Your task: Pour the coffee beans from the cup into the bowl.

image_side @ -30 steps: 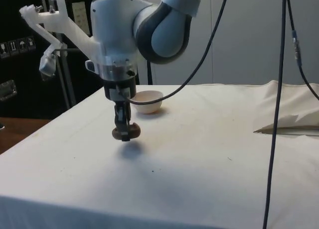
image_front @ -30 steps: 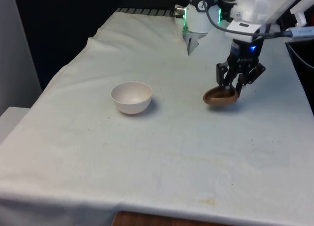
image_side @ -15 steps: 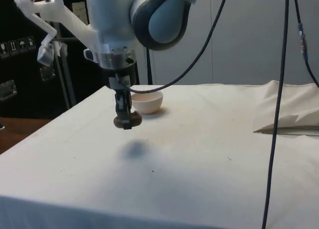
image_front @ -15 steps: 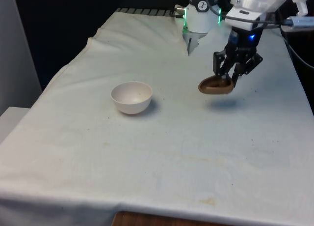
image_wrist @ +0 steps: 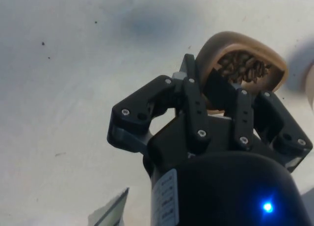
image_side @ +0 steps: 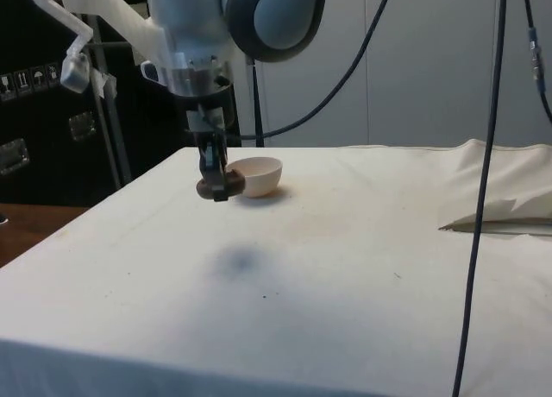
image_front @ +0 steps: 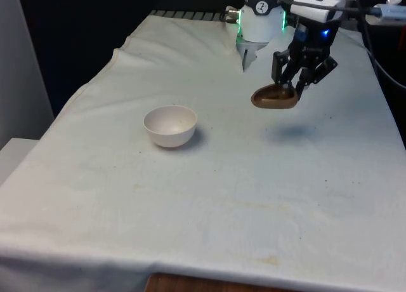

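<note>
Two black fingers of the claw (image_front: 293, 89) are clamped on the rim of the brown cup (image_front: 274, 98), holding it in the air above the counter (image_front: 209, 197), well clear of the white cloth, with a soft shadow below it. The cup is shallow and rounded. From the wrist, coffee beans (image_wrist: 244, 69) fill its hollow. The white bowl (image_front: 170, 125) sits on the cloth, well apart toward the front view's left. In the side view the cup (image_side: 210, 188) overlaps the bowl (image_side: 260, 174) behind it.
</note>
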### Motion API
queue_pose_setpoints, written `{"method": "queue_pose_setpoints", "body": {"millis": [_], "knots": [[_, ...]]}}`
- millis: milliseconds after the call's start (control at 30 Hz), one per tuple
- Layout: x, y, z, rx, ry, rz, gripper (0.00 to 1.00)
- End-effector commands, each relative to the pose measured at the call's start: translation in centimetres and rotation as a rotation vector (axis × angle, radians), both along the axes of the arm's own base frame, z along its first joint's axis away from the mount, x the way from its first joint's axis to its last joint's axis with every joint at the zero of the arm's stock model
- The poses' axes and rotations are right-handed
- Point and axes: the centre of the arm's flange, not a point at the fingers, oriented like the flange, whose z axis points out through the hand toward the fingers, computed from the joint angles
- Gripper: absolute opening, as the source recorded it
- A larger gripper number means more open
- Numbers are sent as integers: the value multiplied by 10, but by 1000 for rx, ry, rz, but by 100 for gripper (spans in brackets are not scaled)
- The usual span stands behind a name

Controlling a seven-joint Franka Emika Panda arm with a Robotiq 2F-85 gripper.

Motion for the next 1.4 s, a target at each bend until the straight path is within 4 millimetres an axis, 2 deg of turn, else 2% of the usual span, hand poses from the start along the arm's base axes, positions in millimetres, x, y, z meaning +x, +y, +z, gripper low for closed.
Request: {"method": "queue_pose_setpoints", "body": {"millis": [0,333,600,733,1367], "knots": [[0,-1,2,-4,0,-1,2],[9,-9,20,-59,-1,0,2],[16,-14,28,-79,-5,-4,2],[21,-23,37,-103,-16,-7,2],[34,-48,51,-145,-48,-46,2]]}}
